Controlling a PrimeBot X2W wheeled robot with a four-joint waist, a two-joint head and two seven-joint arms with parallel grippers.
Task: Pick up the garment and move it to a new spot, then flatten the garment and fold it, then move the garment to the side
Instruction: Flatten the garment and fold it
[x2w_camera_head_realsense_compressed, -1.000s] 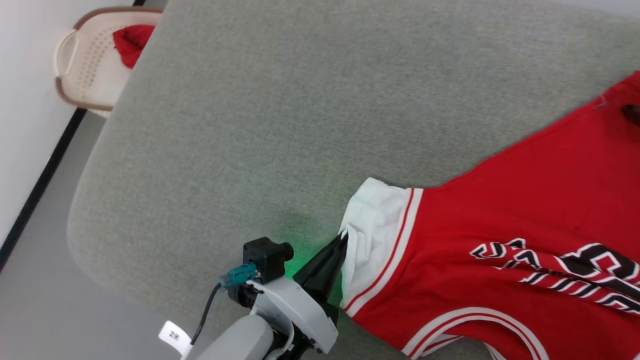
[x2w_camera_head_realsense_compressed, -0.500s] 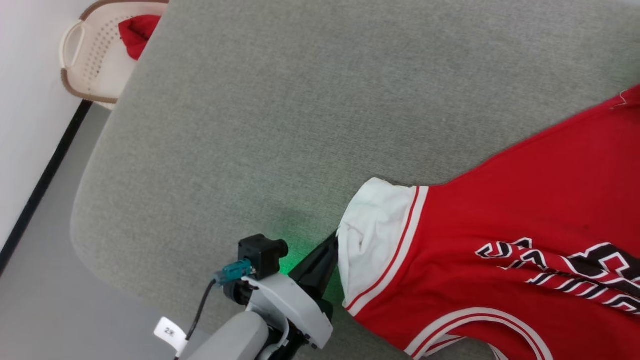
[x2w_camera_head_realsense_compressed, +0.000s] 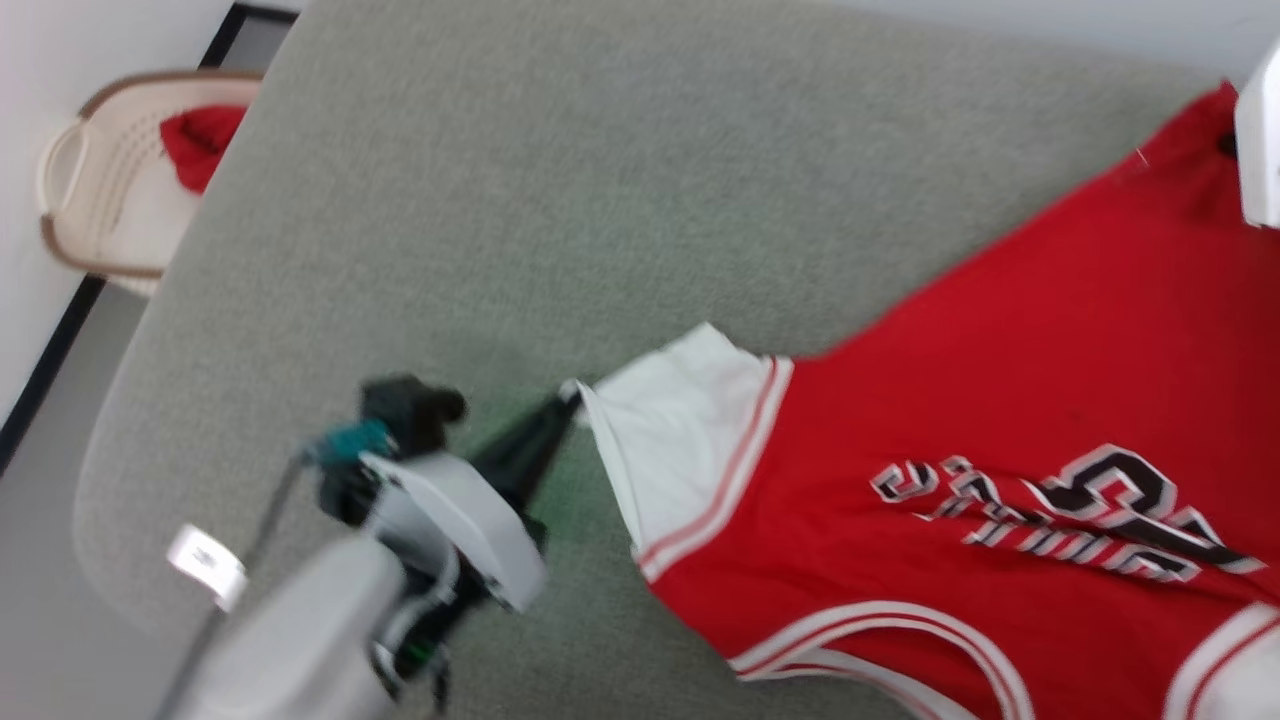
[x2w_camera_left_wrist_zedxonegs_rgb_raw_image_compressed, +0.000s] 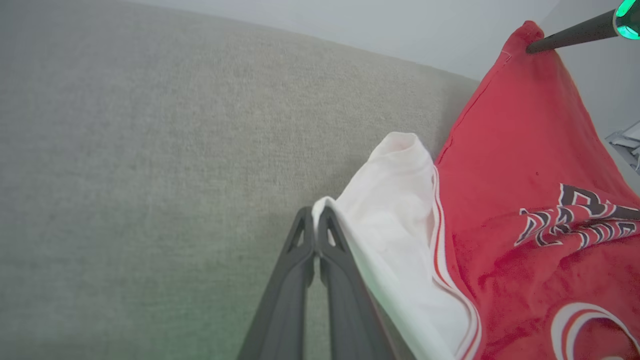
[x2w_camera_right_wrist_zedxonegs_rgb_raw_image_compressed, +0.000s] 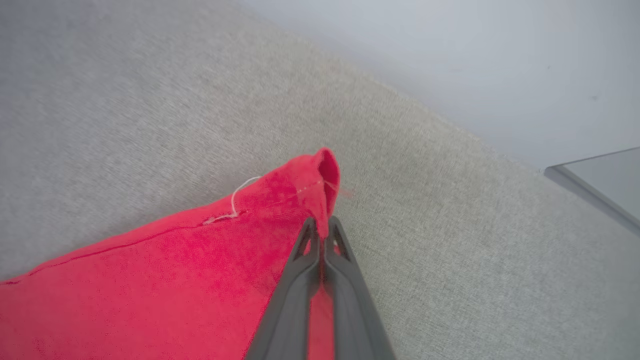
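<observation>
The garment (x2w_camera_head_realsense_compressed: 1000, 350), a red jersey with white sleeves and black-and-white lettering, lies spread across the right half of the grey padded table (x2w_camera_head_realsense_compressed: 600, 200). My left gripper (x2w_camera_head_realsense_compressed: 567, 400) is shut on the edge of the white sleeve (x2w_camera_left_wrist_zedxonegs_rgb_raw_image_compressed: 390, 215), with the cloth pinched at the tips (x2w_camera_left_wrist_zedxonegs_rgb_raw_image_compressed: 316, 215). My right gripper (x2w_camera_right_wrist_zedxonegs_rgb_raw_image_compressed: 322, 227) is shut on a red hem corner (x2w_camera_right_wrist_zedxonegs_rgb_raw_image_compressed: 320, 175), which stands up above its tips. In the head view that corner (x2w_camera_head_realsense_compressed: 1215, 110) sits at the far right. The left wrist view shows the right gripper's fingers (x2w_camera_left_wrist_zedxonegs_rgb_raw_image_compressed: 565, 37) reaching the corner.
A cream laundry basket (x2w_camera_head_realsense_compressed: 90, 210) with a small red cloth (x2w_camera_head_realsense_compressed: 195, 145) in it stands on the floor off the table's far left corner. The table's rounded near-left edge (x2w_camera_head_realsense_compressed: 110, 480) drops to grey floor. A grey flat surface (x2w_camera_right_wrist_zedxonegs_rgb_raw_image_compressed: 600, 180) lies beyond the table.
The head view has shifted. My right gripper has closed on the hem corner. The left gripper has carried the sleeve edge farther across the table, and the sleeve is now pulled taut.
</observation>
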